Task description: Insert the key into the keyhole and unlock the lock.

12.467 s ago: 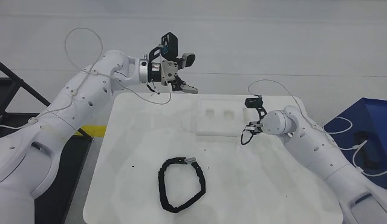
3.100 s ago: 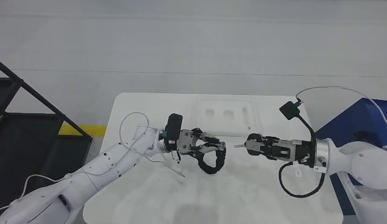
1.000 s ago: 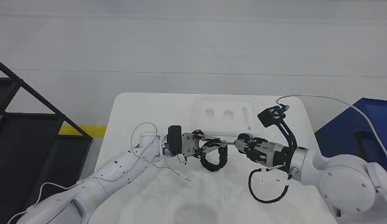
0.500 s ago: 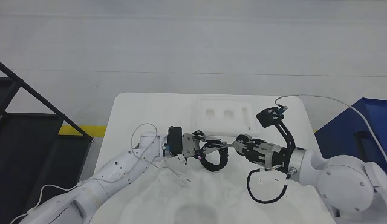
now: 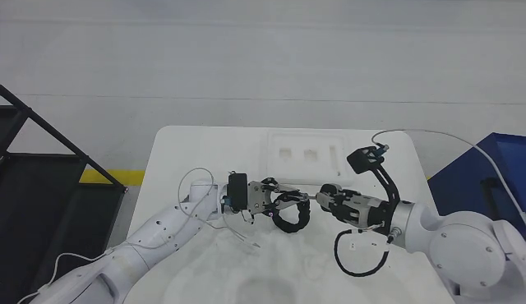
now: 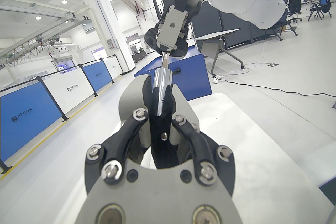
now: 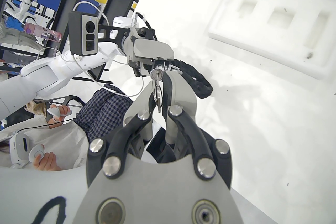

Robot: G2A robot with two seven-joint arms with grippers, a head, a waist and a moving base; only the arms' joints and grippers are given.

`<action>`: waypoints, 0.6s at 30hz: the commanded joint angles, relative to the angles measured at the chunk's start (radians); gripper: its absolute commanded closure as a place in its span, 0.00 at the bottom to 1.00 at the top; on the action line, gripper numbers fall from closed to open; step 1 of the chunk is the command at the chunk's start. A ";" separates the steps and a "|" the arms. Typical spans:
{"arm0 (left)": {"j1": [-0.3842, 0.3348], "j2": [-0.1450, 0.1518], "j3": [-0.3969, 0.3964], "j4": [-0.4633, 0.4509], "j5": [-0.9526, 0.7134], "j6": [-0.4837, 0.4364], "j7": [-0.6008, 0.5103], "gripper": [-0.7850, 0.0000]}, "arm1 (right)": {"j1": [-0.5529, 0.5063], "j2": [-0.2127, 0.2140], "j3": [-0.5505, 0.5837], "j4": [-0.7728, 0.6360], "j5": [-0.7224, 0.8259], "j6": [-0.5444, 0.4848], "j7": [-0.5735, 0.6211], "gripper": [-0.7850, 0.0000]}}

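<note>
– While the left gripper (image 6: 159, 89) is pinching the lock (image 6: 163, 77), where does the key (image 6: 164, 60) sit?
– Straight ahead of those fingertips. The lock's shiny barrel juts out past the left gripper's pads. The key's blade goes into the barrel's end face at the keyhole. How deep, I cannot tell.
– And what holds the key?
– The right gripper (image 7: 160, 83), its fingers pressed together on the key's head. The blade sticks out beyond its fingertips toward the left gripper.
– Which way does the key's long axis run?
– Along the line between the two grippers, tip toward the left one. In the top view that line runs side to side over the tabletop (image 5: 193, 152). The barrel's own long axis continues it, so key and barrel make one straight rod between the facing grippers.
– The rest of the lock?
– Its black chain (image 7: 193, 72) loops away from the barrel, just beside the left gripper's fingers, on the side nearer the robot. Whether the loop touches the tabletop, I cannot tell.
– Anything else close by?
– A white foam tray (image 5: 306, 151) lies on the tabletop beyond both grippers, on their far side from the robot, apart from the chain.
</note>
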 commanded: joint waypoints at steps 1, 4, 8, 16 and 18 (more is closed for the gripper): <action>0.002 -0.001 -0.004 -0.003 0.004 -0.002 -0.005 1.00 | 0.005 0.000 -0.008 0.000 -0.005 0.003 0.002 1.00; 0.002 -0.002 -0.009 -0.009 0.015 -0.004 -0.019 1.00 | 0.013 -0.001 -0.019 0.000 -0.011 0.010 0.003 1.00; 0.007 -0.003 -0.019 -0.018 0.021 -0.003 -0.026 1.00 | 0.022 -0.002 -0.031 0.000 -0.020 0.026 0.007 1.00; 0.020 -0.002 -0.037 -0.032 0.034 -0.005 -0.023 1.00 | 0.035 -0.004 -0.046 0.000 -0.022 0.055 0.012 1.00; 0.023 -0.002 -0.040 -0.032 0.038 -0.008 -0.022 1.00 | 0.037 -0.005 -0.047 0.000 -0.018 0.058 0.012 1.00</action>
